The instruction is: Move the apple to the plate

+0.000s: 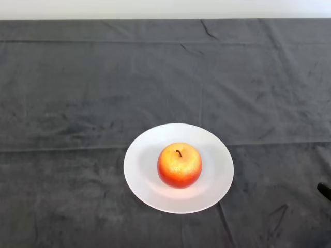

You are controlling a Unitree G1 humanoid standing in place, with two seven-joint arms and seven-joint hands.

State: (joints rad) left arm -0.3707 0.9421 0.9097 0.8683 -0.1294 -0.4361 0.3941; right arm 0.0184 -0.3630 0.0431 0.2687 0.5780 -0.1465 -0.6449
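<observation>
A red and yellow apple [179,165] with a short dark stem stands upright in the middle of a white round plate [142,165]. The plate lies on the dark cloth in the lower middle of the head view.
The dark grey cloth [77,103] covers the whole table, with creases across it. The table's far edge runs along the top of the view against a pale wall [165,8]. A small dark object [325,191] pokes in at the right edge.
</observation>
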